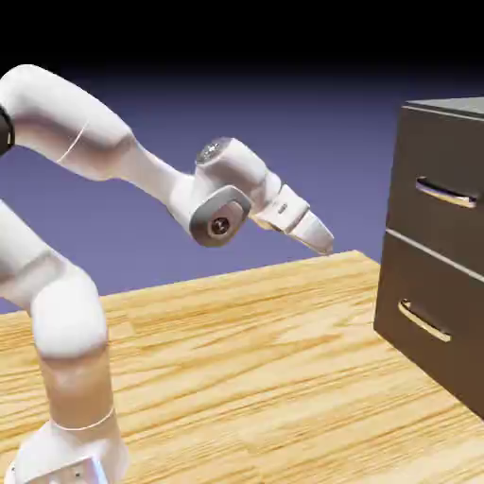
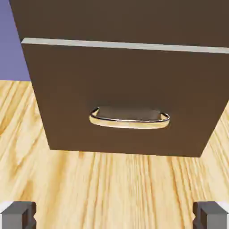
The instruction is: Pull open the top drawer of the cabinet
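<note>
The white arm's two-finger gripper [image 1: 321, 241] is spread wide, empty, well apart from the dark brown-grey cabinet [image 1: 440, 151] at three o'clock — top drawer [image 1: 444, 189] shut, the cabinet's right side cut off.

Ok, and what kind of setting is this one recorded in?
A rendered simulation rather than a real room, it seems: a bare wooden table before a flat blue-violet backdrop, a white arm whose open gripper hangs in the air, and a dark two-drawer cabinet with silver bar handles.
</note>
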You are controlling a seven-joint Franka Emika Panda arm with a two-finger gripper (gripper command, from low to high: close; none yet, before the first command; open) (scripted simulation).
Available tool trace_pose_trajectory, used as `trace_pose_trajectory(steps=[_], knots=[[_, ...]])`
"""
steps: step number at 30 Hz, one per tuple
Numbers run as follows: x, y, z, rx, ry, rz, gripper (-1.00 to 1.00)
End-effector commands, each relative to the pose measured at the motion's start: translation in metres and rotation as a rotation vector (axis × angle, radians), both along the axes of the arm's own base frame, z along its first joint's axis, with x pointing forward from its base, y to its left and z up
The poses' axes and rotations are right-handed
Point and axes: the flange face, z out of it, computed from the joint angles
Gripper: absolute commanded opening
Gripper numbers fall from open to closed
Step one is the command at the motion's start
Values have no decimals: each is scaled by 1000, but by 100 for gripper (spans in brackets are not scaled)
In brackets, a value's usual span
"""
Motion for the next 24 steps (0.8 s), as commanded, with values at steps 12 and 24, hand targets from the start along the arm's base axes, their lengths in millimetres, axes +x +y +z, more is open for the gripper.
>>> trace_pose_trajectory(steps=[12, 24], knots=[[48, 51, -88, -757, 277, 778, 0], [67, 91, -175, -1278, 382, 1665, 0]])
